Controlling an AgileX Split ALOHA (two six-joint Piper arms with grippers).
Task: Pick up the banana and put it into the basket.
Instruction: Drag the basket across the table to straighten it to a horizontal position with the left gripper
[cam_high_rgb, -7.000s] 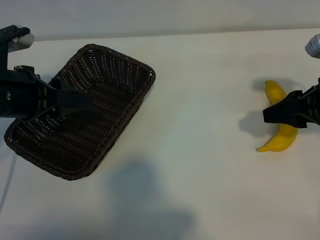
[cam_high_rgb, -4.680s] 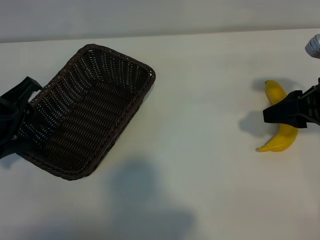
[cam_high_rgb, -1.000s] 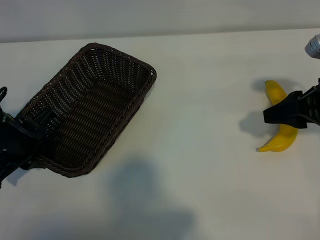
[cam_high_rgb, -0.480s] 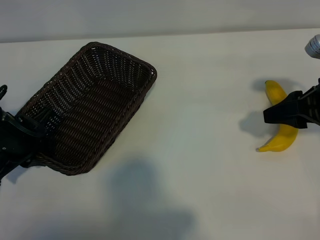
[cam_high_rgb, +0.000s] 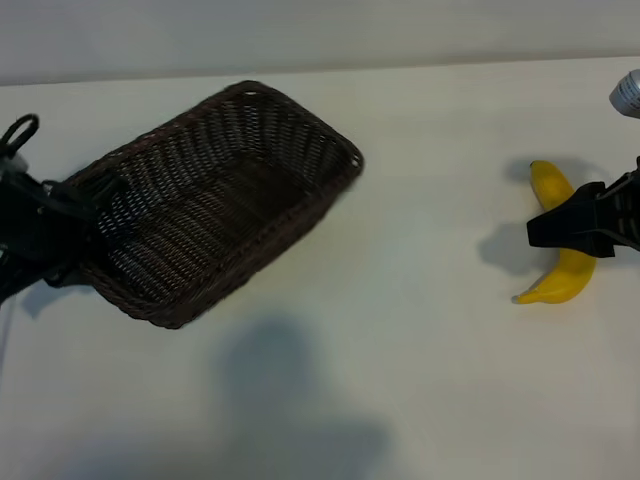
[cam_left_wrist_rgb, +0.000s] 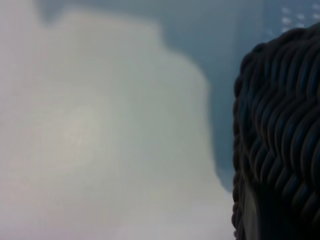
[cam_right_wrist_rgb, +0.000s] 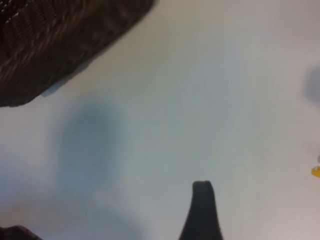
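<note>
Wicker basket (cam_high_rgb: 215, 200) sat in the left end effector (cam_high_rgb: 82, 232), clamped on its rim, banana (cam_high_rgb: 562, 240) lay on the counter (cam_high_rgb: 420, 330) under the wide-open right end effector (cam_high_rgb: 545, 229), so we'd drag slowly.

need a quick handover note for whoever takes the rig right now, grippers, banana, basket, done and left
Left gripper: clamped on the basket's left end rim, that end apparently raised.
Right gripper: open, poised over the banana's middle, not gripping it.
Banana: lying on the table at the right, well apart from the basket.
Done: only the basket is held; the banana has not been picked up.
Left: close on the banana, lift it, carry it left and drop it into the basket.
</note>
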